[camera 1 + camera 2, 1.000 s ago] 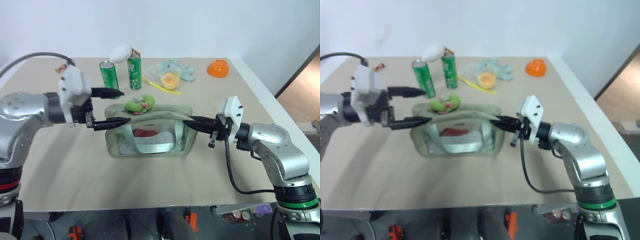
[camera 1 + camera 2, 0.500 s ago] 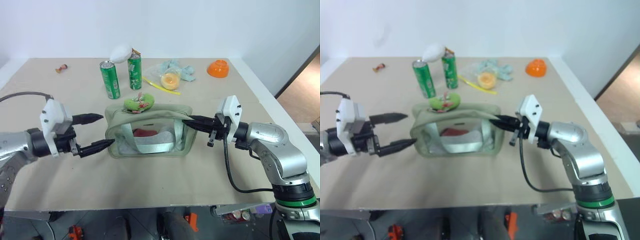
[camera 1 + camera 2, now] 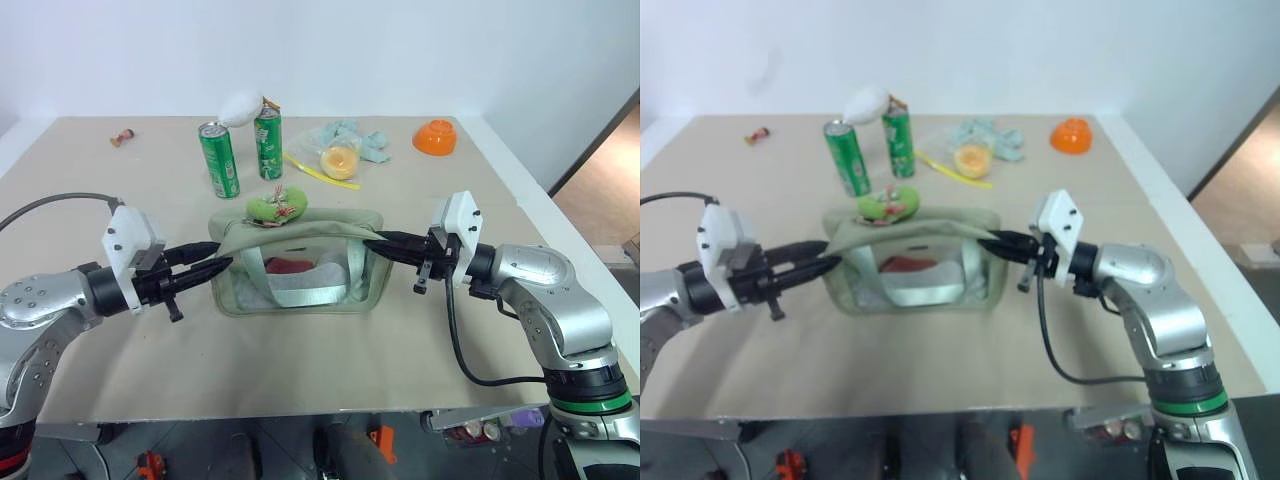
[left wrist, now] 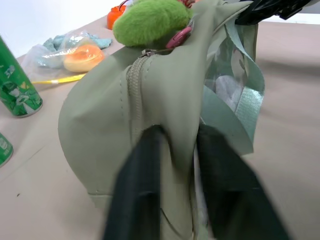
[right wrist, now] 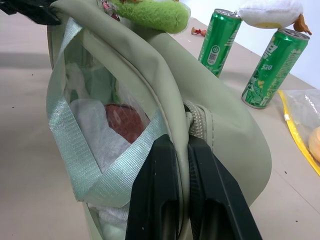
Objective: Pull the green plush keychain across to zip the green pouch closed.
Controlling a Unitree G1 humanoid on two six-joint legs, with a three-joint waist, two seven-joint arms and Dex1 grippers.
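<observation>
We've got the left tool (image 3: 212,267) pinching the green pouch (image 3: 300,262) fabric at its 9 o'clock end and the right tool (image 3: 378,243) clamped on the 3 o'clock end, presumably to tension the zipper, green plush keychain (image 3: 279,206) sitting on top at 12.

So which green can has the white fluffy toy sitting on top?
The farther green can, the one closer to the yellow fruit bag. The white toy rests on it; the nearer can has a bare top.
</observation>
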